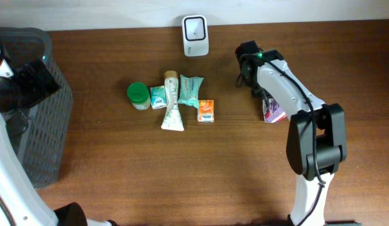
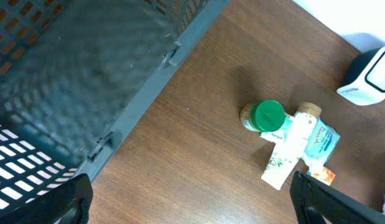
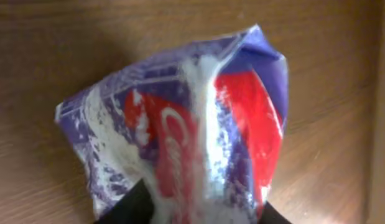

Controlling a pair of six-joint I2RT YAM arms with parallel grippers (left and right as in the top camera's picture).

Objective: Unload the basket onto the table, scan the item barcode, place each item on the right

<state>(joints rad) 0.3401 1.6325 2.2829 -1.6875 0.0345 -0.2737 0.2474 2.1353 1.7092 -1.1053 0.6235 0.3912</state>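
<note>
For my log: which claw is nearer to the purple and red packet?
Right. The right claw is at the packet's edge; the left claw hangs by the grey basket, far across the table.

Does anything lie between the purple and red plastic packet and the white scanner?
Nothing visible. Bare wooden table runs from the purple and red plastic packet to the white scanner; the other groceries lie further left.

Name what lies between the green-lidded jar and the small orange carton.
In the overhead view: a small teal-and-white packet, a white tube with a tan cap, and a teal plastic pouch.
</note>
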